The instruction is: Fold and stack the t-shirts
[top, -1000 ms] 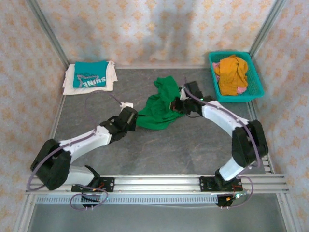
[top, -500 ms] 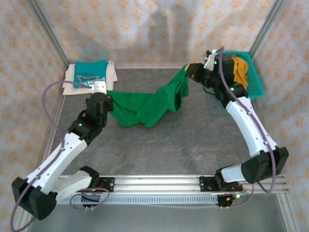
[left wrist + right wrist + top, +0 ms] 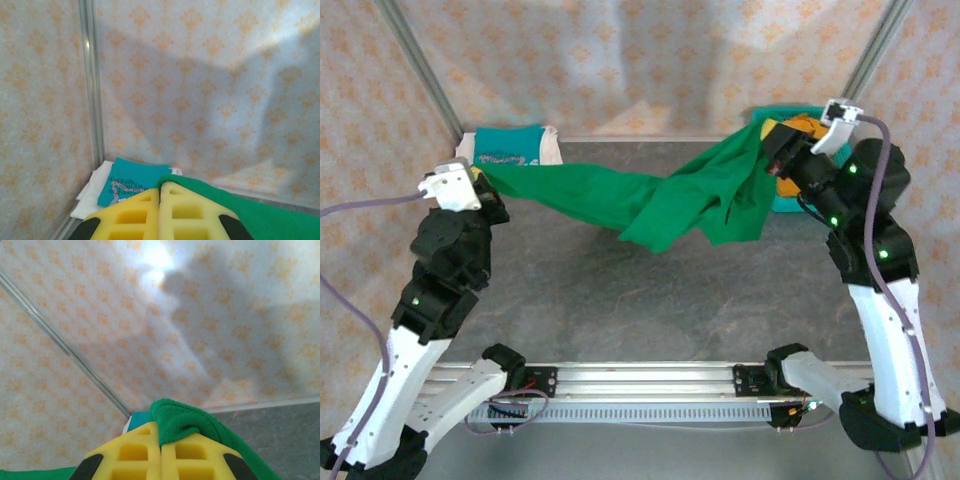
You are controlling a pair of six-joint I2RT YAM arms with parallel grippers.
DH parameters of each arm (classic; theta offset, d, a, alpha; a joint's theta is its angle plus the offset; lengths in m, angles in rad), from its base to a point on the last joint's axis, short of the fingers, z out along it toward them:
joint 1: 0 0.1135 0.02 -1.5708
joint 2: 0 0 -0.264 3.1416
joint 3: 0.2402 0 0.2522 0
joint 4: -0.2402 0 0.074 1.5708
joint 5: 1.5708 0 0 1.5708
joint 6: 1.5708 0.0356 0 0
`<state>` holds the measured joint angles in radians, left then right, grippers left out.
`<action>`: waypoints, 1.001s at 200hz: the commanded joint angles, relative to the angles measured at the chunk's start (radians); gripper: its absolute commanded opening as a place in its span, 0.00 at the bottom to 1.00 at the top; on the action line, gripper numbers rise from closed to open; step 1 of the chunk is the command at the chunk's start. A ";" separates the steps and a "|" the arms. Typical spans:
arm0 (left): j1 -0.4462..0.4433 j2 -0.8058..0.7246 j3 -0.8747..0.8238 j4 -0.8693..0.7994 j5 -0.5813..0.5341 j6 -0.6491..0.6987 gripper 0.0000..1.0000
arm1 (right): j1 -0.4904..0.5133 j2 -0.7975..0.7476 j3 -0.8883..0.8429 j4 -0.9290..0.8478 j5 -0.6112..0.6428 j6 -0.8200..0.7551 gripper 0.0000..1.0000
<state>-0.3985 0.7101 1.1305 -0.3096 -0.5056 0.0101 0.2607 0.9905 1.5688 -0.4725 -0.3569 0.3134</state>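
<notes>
A deep-green t-shirt [image 3: 650,200] hangs stretched in the air between both arms, sagging in the middle above the table. My left gripper [image 3: 485,178] is shut on its left end, where green cloth [image 3: 260,215] runs off past the yellow fingers [image 3: 135,215]. My right gripper [image 3: 770,150] is shut on the right end, a green fold [image 3: 182,422] bunched between its fingers [image 3: 130,455]. A folded teal t-shirt [image 3: 507,152] with white lettering lies on a folded white t-shirt [image 3: 548,148] in the far left corner; the teal one [image 3: 131,185] also shows in the left wrist view.
A teal basket [image 3: 785,205] holding orange cloth [image 3: 800,125] stands at the far right, mostly behind my right arm. Patterned walls enclose the grey table [image 3: 650,300] on three sides. A metal rail [image 3: 650,380] runs along the near edge.
Both arms have risen and spread apart, lifting the green t-shirt off the table and pulling it out between them. Both grippers have stayed shut on it.
</notes>
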 commanded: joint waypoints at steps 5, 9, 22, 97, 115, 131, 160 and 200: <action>0.006 -0.068 0.026 -0.044 0.001 0.030 0.00 | -0.006 -0.087 -0.022 0.006 0.065 -0.058 0.00; 0.007 -0.081 0.026 -0.044 -0.001 0.032 0.00 | -0.006 -0.102 -0.028 0.004 0.073 -0.060 0.00; 0.006 -0.118 0.033 -0.057 -0.011 0.025 0.00 | -0.007 -0.142 -0.037 -0.021 0.112 -0.061 0.00; 0.027 0.164 0.201 -0.143 0.019 0.057 0.00 | -0.007 0.083 0.009 -0.207 0.421 0.032 0.00; 0.134 0.329 0.210 -0.142 0.134 0.004 0.00 | -0.009 0.260 -0.010 -0.187 0.435 0.084 0.00; 0.229 0.484 0.186 -0.101 0.231 -0.040 0.00 | -0.020 0.419 -0.028 -0.136 0.402 0.121 0.00; 0.273 0.818 0.199 -0.042 0.198 -0.020 0.00 | -0.039 0.708 0.052 -0.131 0.337 0.138 0.41; 0.273 1.072 0.215 0.019 0.161 -0.011 0.00 | -0.033 0.671 -0.095 -0.014 0.126 0.093 0.49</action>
<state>-0.1284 1.7473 1.3304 -0.3477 -0.3176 0.0010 0.2214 1.8244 1.5452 -0.5762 -0.0830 0.4267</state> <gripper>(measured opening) 0.044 0.490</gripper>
